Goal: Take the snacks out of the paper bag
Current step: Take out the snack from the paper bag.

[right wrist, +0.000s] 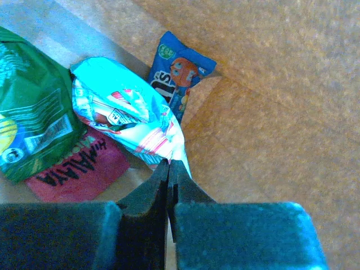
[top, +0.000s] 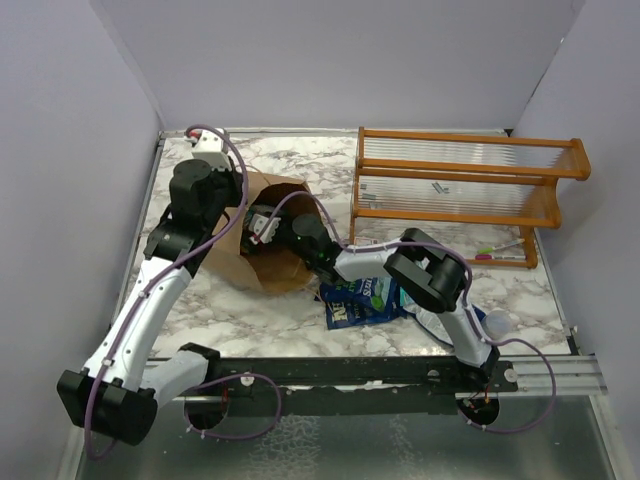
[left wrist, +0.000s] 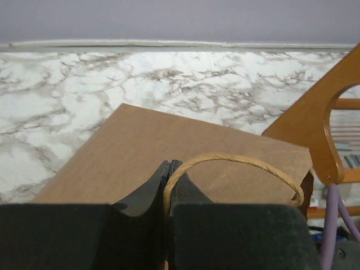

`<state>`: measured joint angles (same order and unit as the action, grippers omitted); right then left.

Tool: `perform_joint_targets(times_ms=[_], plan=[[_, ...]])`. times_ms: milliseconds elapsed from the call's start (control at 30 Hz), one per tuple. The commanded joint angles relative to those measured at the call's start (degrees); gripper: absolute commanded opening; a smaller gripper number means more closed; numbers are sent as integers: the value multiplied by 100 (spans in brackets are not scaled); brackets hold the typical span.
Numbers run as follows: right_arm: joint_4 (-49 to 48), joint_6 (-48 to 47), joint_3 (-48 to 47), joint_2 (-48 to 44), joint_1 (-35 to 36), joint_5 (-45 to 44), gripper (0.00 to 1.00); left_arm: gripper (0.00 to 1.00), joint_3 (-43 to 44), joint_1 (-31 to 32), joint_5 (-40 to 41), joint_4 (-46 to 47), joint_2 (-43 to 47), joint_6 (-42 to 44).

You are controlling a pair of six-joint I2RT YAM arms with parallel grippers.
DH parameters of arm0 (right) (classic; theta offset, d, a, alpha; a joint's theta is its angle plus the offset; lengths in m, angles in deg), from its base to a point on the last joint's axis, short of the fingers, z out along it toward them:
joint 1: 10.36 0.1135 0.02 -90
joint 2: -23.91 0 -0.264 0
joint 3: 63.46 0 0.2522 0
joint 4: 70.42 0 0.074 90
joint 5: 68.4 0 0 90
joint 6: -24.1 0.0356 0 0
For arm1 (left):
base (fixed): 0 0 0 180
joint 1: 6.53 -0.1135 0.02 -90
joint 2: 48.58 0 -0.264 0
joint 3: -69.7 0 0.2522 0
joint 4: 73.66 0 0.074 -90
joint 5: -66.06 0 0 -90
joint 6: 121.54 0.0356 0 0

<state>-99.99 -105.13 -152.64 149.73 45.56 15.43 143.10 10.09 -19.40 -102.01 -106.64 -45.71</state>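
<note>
Both arms were busy at the paper bag (top: pixel 262 268), one on its handle and one reaching inside.

The left gripper (left wrist: pixel 169 166) was clamped tight on the twisted handle (left wrist: pixel 242 160), whose loop arched away toward 2 o'clock over the brown panel. The right gripper (right wrist: pixel 169 166), inside the bag, pinched the corner of the teal packet (right wrist: pixel 126 115), which ran off toward 11 o'clock. A green packet (right wrist: pixel 28 124) lay at 10 o'clock, a pink-red packet (right wrist: pixel 79 169) at 9, and a blue packet (right wrist: pixel 180 73) at 12. On the marble table (top: pixel 300 340), a dark blue packet (top: pixel 362 300) lay at 4 o'clock from the bag's mouth.
</note>
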Motion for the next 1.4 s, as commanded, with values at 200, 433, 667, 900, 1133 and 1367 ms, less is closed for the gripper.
perform_joint_targets(times_ms=[200, 433, 667, 900, 1133, 1367], plan=[[-75, 509, 839, -998, 300, 465, 2, 0, -588, -11, -1527, 460, 1065, 604], [-451, 334, 1799, -1775, 420, 1155, 1, 0, -1915, -17, -1143, 581, 2432, 124], [-314, 361, 2281, -2365, 428, 1239, 2, 0, -2225, -12, -882, 1216, 2436, 19], [-285, 443, 2217, -1954, 428, 1393, 1, 0, -2202, -10, -982, 1627, 2295, 184], [-36, 31, 2024, -1624, 437, 1725, 5, 0, -2460, -12, -1289, 1888, 2540, 348], [87, -220, 1670, -1186, 438, 1480, 36, 0, -2415, -13, -1666, 1898, 2579, 388]])
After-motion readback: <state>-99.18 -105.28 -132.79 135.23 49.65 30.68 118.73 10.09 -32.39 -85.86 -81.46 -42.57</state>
